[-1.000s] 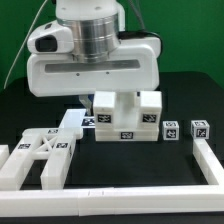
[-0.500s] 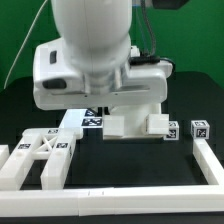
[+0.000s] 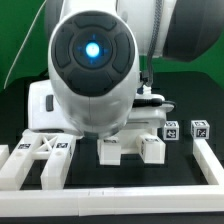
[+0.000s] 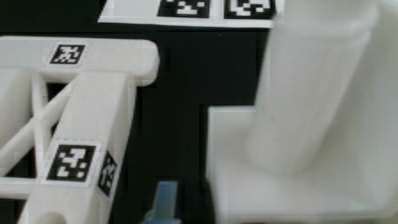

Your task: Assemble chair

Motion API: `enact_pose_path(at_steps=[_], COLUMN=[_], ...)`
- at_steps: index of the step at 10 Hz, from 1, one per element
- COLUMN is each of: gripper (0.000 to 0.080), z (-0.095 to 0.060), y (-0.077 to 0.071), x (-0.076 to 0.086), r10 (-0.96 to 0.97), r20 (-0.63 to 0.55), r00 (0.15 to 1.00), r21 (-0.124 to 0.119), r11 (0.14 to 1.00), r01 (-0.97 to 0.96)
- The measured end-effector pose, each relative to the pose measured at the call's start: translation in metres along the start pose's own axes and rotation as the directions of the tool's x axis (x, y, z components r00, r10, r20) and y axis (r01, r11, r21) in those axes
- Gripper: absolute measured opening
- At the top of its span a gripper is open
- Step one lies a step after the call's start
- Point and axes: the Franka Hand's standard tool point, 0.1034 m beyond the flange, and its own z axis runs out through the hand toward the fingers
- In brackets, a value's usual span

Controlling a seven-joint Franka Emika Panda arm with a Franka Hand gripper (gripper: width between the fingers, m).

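Held tilted in the pressed-together fingers (image 4: 164, 204), the white chair block (image 4: 320, 130); cross-braced chair frame (image 4: 71, 110) opposite.

Black table (image 3: 120, 174) w/ chair pts (image 3: 40, 158), border rails (image 3: 130, 205)

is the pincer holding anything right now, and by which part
Yes, the white chair piece, but by which part cannot be told: the arm hides it in the exterior view.

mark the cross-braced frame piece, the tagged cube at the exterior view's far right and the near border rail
cross-braced frame piece (image 3: 42, 153), exterior view, centre of its x brace
tagged cube (image 3: 201, 128), exterior view, its tagged face
near border rail (image 3: 110, 206), exterior view, top face mid-length
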Motion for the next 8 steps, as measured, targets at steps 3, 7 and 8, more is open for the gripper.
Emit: enact_pose_path(at_steps=[3, 7, 8], gripper=[0.0034, 0.0034, 0.0035], z=[0.019, 0.04, 0.04], y=[0.011, 0.013, 0.01], x=[-0.001, 0.007, 0.008], r10=[0.079, 0.096, 0.095], r20=[0.079, 0.118, 0.116], r00=[0.994, 0.988, 0.989], r21=[0.021, 0.022, 0.022], r11=[0.997, 0.995, 0.995], r01=[-0.081, -0.1, -0.098])
